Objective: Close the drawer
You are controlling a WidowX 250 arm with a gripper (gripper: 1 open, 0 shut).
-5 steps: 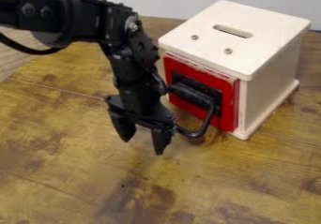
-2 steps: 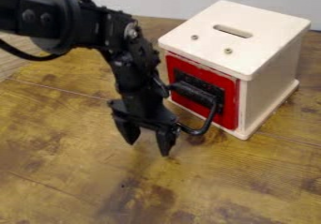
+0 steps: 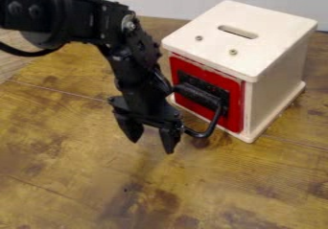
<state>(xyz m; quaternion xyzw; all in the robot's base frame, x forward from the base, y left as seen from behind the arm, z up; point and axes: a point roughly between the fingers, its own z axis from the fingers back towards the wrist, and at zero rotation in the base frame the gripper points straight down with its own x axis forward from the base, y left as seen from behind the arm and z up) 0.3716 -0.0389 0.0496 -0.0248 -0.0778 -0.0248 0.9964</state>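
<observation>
The drawer (image 3: 202,87) is glossy red with a black front panel, set in the front of a cream wooden box (image 3: 263,56). Its large black loop handle (image 3: 209,127) sticks out toward the lower left, down to the table. My black gripper (image 3: 148,135) hangs just left of the handle, fingers pointing down at the tabletop. The fingers stand apart with nothing between them. The right fingertip (image 3: 166,143) sits close beside the handle's outer bar; I cannot tell whether they touch. How far the drawer sticks out of the box is hard to judge from this angle.
The box has a slot (image 3: 237,31) in its top. A worn wooden tabletop (image 3: 77,185) spreads to the left and front. The arm (image 3: 77,22) reaches in from the upper left.
The gripper has shifted only slightly near the handle; the arm's upper links moved a little. The drawer looks unchanged.
</observation>
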